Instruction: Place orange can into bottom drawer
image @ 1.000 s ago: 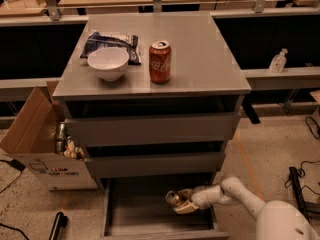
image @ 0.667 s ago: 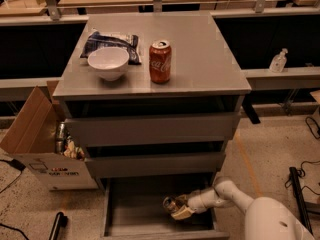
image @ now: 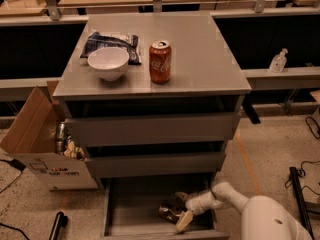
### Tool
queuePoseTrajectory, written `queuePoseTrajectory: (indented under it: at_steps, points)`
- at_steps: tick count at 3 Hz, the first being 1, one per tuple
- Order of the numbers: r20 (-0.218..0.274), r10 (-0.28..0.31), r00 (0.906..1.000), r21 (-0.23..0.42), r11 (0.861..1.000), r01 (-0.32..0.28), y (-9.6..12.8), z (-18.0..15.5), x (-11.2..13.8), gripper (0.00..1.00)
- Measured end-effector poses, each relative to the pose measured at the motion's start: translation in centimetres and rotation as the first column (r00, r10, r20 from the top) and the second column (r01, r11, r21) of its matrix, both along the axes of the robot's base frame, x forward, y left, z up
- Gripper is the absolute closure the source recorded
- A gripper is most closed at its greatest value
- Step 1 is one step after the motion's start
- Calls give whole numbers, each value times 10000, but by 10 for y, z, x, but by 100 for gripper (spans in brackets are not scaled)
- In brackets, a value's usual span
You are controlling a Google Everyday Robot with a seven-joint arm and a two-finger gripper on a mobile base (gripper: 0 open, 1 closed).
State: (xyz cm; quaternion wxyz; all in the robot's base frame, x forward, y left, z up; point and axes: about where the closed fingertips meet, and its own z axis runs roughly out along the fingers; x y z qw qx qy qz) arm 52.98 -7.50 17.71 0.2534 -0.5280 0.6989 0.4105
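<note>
The bottom drawer (image: 112, 209) of the grey cabinet is pulled open, showing its shallow grey inside. The orange can (image: 169, 212) is down inside the drawer, right of its middle, tilted on its side near the drawer floor. My gripper (image: 181, 210) reaches in from the right on a white arm and is open at the orange can, one finger above it and one cream finger (image: 183, 222) below it near the drawer's front edge.
On the cabinet top stand a red Coca-Cola can (image: 160, 61), a white bowl (image: 108, 62) and a dark snack bag (image: 111, 40). The two upper drawers (image: 150, 129) are shut. An open cardboard box (image: 40, 139) stands left of the cabinet. A cable lies on the floor at the right.
My gripper has moved a little left and lower into the bottom drawer and let go of the orange can. Nothing on the cabinet top has moved.
</note>
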Motion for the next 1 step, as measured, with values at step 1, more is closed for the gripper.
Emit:
queuePoseTrajectory:
  at_steps: [1]
  points:
    - [0,0,10000,0,10000,0,0,0,0,0]
